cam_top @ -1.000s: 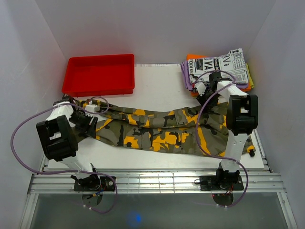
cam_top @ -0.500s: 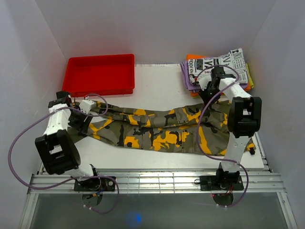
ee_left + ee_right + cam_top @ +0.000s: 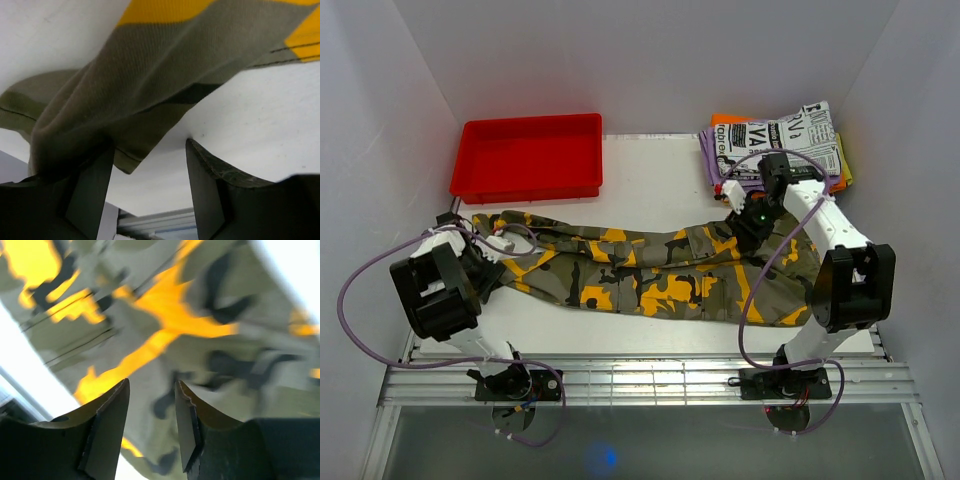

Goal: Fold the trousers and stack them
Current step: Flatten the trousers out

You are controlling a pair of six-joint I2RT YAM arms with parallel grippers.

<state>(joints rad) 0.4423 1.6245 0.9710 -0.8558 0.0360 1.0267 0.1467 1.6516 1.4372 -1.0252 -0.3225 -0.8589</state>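
Beside the left pincer (image 3: 150, 150), whose jaws stand wide, the leg hem of the trousers (image 3: 650, 275) now lies spread out, one edge bunched against a finger; the arm has drawn back toward its base. Under the right pincer (image 3: 151, 386), narrowly parted and gripping nothing visible, lies the waist end; the pincer has risen beside the folded stack (image 3: 775, 140). Straightening looks unfinished, folding not begun. The long axis runs pincer to pincer, cuffs left, waist right.
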